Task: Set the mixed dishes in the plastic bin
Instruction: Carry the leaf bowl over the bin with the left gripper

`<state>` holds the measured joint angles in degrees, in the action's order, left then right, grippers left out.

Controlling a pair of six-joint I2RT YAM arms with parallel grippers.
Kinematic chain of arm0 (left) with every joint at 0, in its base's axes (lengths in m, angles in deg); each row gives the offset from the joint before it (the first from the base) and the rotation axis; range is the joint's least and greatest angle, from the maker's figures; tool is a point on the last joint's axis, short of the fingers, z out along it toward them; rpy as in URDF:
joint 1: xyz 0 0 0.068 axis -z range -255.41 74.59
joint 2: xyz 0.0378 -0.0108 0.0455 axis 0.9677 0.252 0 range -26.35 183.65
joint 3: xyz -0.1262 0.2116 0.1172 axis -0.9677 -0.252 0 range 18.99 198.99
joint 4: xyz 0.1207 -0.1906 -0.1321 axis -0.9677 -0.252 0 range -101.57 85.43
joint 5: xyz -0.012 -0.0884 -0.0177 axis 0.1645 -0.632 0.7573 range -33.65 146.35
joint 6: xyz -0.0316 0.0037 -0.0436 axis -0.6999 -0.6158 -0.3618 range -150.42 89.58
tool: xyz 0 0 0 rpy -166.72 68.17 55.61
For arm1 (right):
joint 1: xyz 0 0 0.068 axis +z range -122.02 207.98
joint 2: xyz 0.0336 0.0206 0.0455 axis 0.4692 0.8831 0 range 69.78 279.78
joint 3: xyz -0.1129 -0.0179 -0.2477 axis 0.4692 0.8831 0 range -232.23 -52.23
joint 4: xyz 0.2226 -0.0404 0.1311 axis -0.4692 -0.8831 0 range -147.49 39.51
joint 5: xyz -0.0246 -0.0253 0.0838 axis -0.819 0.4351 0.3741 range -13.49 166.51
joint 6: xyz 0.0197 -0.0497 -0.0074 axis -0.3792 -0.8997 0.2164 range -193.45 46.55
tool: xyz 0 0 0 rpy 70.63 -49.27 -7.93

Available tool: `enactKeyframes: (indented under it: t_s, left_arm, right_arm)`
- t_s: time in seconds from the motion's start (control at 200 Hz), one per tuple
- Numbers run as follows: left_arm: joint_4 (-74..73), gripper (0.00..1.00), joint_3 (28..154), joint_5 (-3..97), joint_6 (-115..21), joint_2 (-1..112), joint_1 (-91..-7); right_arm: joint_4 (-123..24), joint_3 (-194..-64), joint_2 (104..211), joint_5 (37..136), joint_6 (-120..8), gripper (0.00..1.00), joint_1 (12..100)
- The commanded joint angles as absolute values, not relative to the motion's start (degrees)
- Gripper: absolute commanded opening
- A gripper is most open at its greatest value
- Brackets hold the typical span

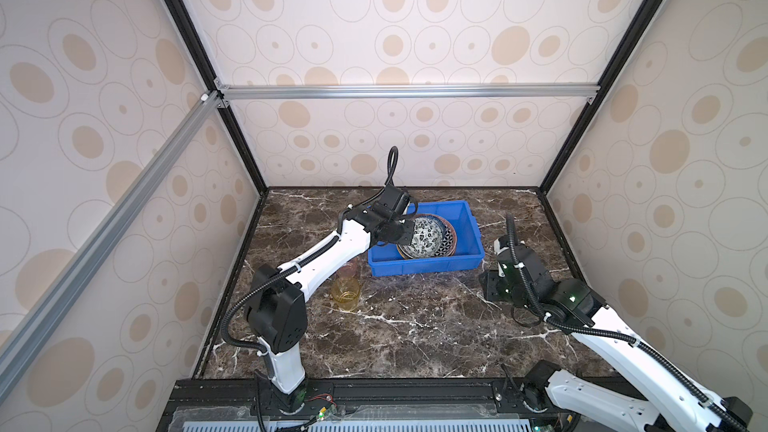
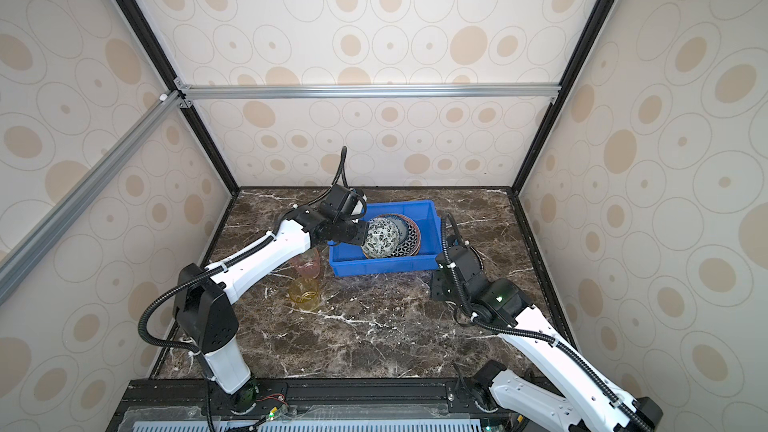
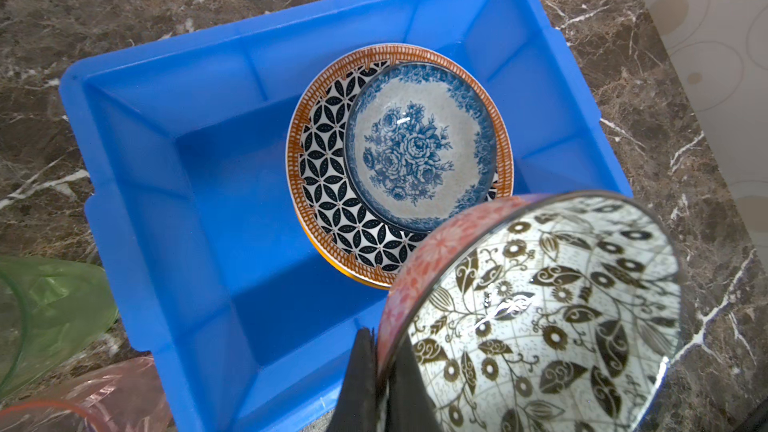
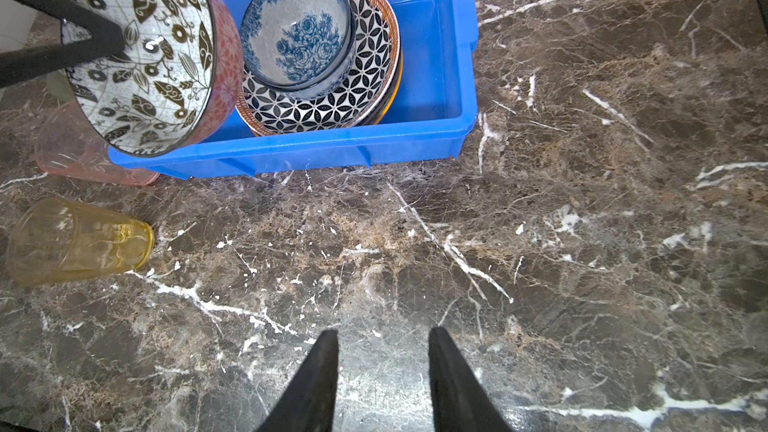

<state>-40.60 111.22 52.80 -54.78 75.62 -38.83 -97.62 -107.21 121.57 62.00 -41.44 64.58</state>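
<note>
The blue plastic bin (image 1: 424, 268) (image 2: 382, 265) stands at the back of the marble table. In it a black-white geometric plate (image 3: 328, 184) (image 4: 332, 105) carries a blue-floral bowl (image 3: 415, 147) (image 4: 299, 31). My left gripper (image 3: 384, 338) is shut on the rim of a black-white leaf-patterned bowl (image 3: 561, 305) (image 1: 424, 236) (image 2: 380, 238) with a red outside. The bowl is tilted on edge over the bin's left half. My right gripper (image 4: 382, 332) (image 1: 492, 284) stands open and empty over bare marble, in front of the bin's right corner.
A yellow cup (image 1: 345, 292) (image 4: 79, 238) stands upright on the table, left of and in front of the bin. A pink cup (image 1: 349, 270) (image 4: 75, 147) sits beside the bin's left front corner. A green cup (image 3: 50, 305) lies past it. Enclosure walls surround the table.
</note>
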Motion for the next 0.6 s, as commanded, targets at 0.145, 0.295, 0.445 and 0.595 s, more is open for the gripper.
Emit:
enactKeyframes:
  t_s: [0.145, 0.295, 0.445, 0.595]
  left_arm:
    - [-39.45, 0.0, 117.81, 52.13, -53.36, 77.9, -40.4]
    - [-40.5, 0.0, 120.64, 51.78, -53.27, 80.62, -40.68]
    - [-40.87, 0.0, 122.81, 51.43, -53.41, 83.14, -41.08]
    - [-40.78, 0.0, 124.68, 51.0, -53.55, 85.22, -41.39]
  right_arm:
    - [-97.73, -107.0, 122.28, 59.1, -43.48, 0.41, 65.07]
    - [-96.2, -105.82, 123.11, 59.0, -44.09, 0.42, 65.0]
    - [-95.47, -105.84, 124.4, 58.93, -45.11, 0.44, 64.99]
    - [-95.07, -106.28, 125.7, 58.25, -45.96, 0.47, 64.66]
